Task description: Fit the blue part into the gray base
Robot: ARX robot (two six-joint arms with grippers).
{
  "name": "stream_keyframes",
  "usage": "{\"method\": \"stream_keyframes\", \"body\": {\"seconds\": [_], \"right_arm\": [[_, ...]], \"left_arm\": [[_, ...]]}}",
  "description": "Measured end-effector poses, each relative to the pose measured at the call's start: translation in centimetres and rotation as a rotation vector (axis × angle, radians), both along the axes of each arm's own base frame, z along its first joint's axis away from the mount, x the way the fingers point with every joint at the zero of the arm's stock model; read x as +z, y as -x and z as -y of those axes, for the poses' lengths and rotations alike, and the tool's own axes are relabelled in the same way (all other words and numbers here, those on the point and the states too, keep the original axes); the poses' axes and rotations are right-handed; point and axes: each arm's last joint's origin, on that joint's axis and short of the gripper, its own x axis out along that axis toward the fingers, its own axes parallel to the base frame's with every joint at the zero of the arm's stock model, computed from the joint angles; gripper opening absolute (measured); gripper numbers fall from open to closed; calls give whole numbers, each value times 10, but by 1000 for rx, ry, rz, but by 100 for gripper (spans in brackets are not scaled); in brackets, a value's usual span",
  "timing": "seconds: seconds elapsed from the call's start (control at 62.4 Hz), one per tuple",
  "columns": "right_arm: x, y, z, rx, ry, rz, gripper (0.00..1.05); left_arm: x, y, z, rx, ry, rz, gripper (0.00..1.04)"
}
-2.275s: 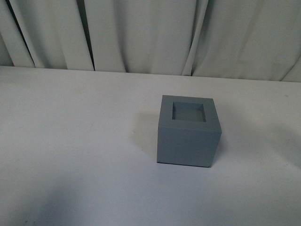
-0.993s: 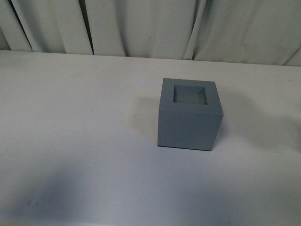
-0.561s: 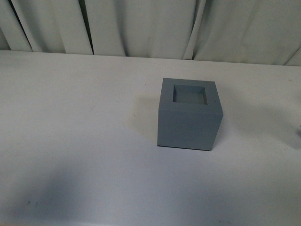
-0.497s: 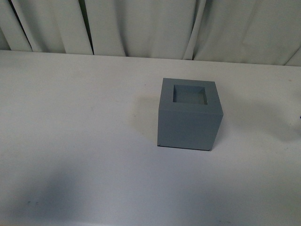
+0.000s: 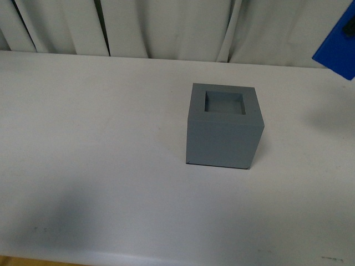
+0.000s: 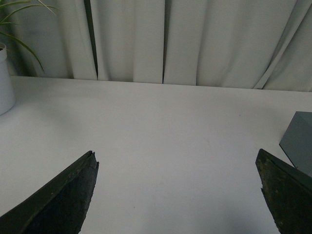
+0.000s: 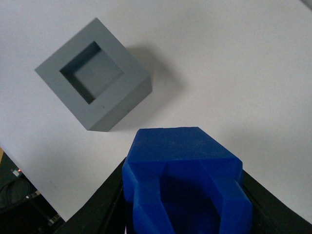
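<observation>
While the gray cube (image 5: 224, 124) stands upright on the white tabletop (image 5: 100, 138), a little right of the middle with its square recess facing up, the blue block (image 5: 337, 47) hangs in the air at the far right edge of the front view. It is above the tabletop and well apart from the cube, and only one corner of it shows there. Seen from the right wrist, the right gripper (image 7: 185, 214) is clenched on the blue block, its dark fingers (image 7: 105, 207) pressed against two opposite sides, and the end with the arched loop faces the camera. The gray cube lies lower down and off to one side of the block, not straight beneath it. Seen from the left wrist, the left gripper (image 6: 176, 156) is spread wide and released, grasping nothing, over bare tabletop to the left of the cube. A white pot (image 6: 4, 80) with thin green leaves stands at the far left, and a pale curtain (image 5: 166, 27) hangs behind the far edge.
</observation>
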Motion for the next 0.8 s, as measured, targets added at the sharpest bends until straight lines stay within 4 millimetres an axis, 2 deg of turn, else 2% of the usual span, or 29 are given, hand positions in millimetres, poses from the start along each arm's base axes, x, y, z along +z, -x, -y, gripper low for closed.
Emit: {"method": "stream_keyframes", "body": {"seconds": [0.112, 0.256, 0.481, 0.801], "right_arm": [[2, -7, -17, 104, 10, 19, 48], [-7, -17, -42, 248, 31, 5, 48], [-13, -28, -70, 379, 51, 0, 48], [-30, -38, -91, 471, 96, -32, 48]], "left_arm": [[0, 0, 0, 0, 0, 0, 98], [0, 0, 0, 0, 0, 0, 98], [0, 0, 0, 0, 0, 0, 98], [0, 0, 0, 0, 0, 0, 98]]}}
